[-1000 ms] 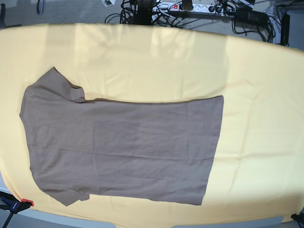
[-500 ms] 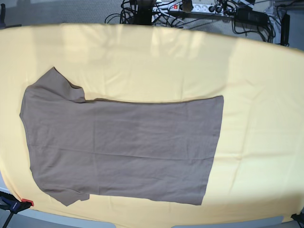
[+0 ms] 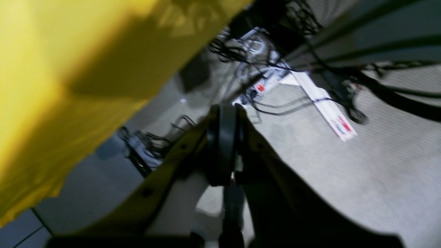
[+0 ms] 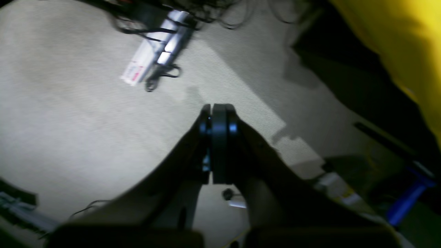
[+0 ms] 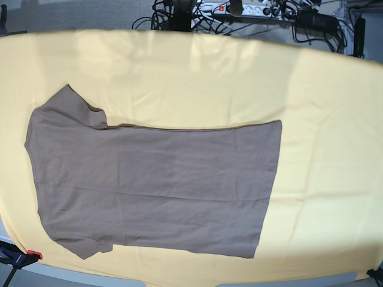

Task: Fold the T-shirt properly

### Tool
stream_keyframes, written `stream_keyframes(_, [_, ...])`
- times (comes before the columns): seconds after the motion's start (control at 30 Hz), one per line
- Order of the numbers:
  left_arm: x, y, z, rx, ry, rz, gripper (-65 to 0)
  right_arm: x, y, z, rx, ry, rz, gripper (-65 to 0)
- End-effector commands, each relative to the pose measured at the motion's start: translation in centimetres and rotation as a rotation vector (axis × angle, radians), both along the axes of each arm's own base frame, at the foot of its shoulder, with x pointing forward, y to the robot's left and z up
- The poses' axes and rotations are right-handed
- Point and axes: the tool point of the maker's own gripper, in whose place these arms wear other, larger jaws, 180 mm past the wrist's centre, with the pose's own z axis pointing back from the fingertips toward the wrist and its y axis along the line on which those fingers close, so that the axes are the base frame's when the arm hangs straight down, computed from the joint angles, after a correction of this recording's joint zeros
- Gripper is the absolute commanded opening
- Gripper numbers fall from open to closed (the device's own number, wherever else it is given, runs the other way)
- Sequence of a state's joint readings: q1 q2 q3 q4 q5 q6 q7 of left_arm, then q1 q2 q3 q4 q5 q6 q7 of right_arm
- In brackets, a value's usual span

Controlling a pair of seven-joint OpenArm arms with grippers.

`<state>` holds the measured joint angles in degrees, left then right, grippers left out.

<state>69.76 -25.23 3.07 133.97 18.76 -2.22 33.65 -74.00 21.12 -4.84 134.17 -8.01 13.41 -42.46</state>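
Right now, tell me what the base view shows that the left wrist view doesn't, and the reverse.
Only the base view shows the T-shirt, lying flat and unfolded on the yellow cloth, sleeves toward that view's left, with neither arm in sight. Only the left wrist view shows the left gripper, shut on nothing, hanging over the carpeted floor off the table. Both show the yellow cloth and the power strip among tangled cables.

blurred: both wrist views | cut off: yellow cloth [image 5: 323,89] edges
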Motion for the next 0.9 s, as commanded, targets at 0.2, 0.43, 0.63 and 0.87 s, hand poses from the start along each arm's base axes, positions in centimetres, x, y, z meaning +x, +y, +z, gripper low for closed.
stream_keyframes(0.2, [5.3,2.6,1.9,0.027,-0.179,-0.027,-65.0,5.6,-4.4,1.4,-0.169,-0.216,0.023,-65.0])
stream_keyframes(0.43, [10.3,2.3,3.8,0.005,-0.333,-0.148,-65.0,13.0,-6.1,3.5,-0.195,-0.446,0.056,-65.0])
stream_keyframes(0.63, [14.2,1.1,6.2,0.001,-0.478,-0.333,-65.0,17.4,-3.3,4.7,-0.06,-0.528,0.195,-65.0])
stream_keyframes(0.87, [16.9,2.5,4.3,0.013,-0.479,-0.549,-65.0,21.5,-2.1,5.0,0.035,-0.586,0.258,-65.0])
